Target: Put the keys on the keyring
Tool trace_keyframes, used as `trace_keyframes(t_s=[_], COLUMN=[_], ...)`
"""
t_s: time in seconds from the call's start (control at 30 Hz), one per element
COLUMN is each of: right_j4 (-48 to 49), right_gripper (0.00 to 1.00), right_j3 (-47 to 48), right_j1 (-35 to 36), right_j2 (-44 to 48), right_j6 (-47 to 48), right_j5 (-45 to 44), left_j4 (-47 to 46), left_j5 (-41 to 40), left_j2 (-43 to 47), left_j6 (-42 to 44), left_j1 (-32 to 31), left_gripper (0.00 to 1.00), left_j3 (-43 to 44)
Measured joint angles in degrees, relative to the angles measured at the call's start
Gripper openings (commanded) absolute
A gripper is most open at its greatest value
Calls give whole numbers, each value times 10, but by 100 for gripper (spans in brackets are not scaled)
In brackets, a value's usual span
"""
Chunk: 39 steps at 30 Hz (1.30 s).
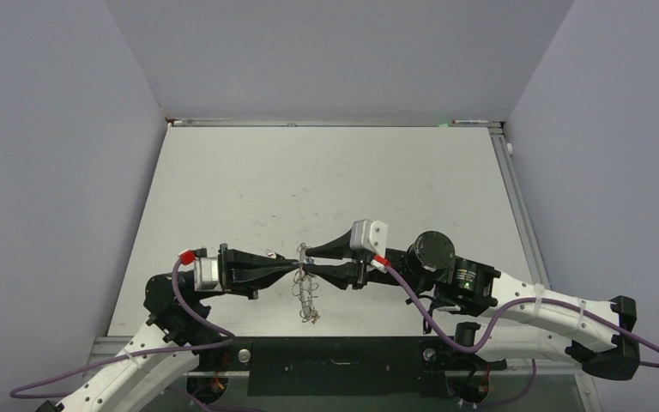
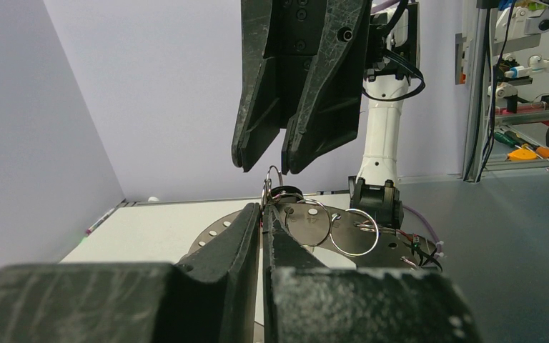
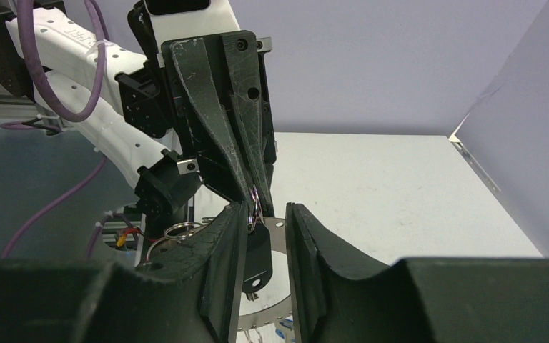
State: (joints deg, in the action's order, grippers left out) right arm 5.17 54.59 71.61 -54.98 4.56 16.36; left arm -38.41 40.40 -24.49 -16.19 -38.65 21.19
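The keyring [image 1: 309, 302] hangs edge-on over the table's near middle, between the two arms. In the left wrist view its flat holed plate [image 2: 211, 234] shows, with wire loops along the rim. My left gripper [image 2: 263, 209] is shut on one of those loops at the top. A black-headed key [image 3: 259, 261] dangles from that loop, in front of the plate [image 3: 277, 230]. My right gripper [image 3: 266, 209] faces the left gripper [image 3: 254, 193] tip to tip. Its jaws stand apart around the top of the loop, which lies near one finger with a gap to the other.
The white table [image 1: 326, 180] is walled in grey at the back and on both sides, with a metal rail along its right edge [image 1: 515, 197]. Purple cables [image 1: 429, 318] trail from both arms at the near edge. A shelf with tools [image 2: 522, 150] stands beyond the table.
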Motion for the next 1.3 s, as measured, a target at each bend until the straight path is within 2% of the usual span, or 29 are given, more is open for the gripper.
trace_keyframes(t_s=[0.07,0.13,1.03,1.13,1.3], right_j4=[0,0,31,43,57], right_gripper=[8,5,6,10,27], right_j3=[0,0,-45,-49,-52], right_j1=[0,0,0,0,0], right_j2=[-6,-12,6,6,-3], right_j6=[-2,-3,-30,-35,-39], right_j5=[2,4,-6,-6,-5], left_j4=[0,0,0,-1,-9], left_j5=[0,0,-15,-18,-24], left_j2=[0,0,16,17,20], left_j6=[0,-1,-2,-4,-10], left_j1=[0,1,5,6,8], left_gripper=[0,0,0,0,0], left_j3=[0,0,-12,-12,-16])
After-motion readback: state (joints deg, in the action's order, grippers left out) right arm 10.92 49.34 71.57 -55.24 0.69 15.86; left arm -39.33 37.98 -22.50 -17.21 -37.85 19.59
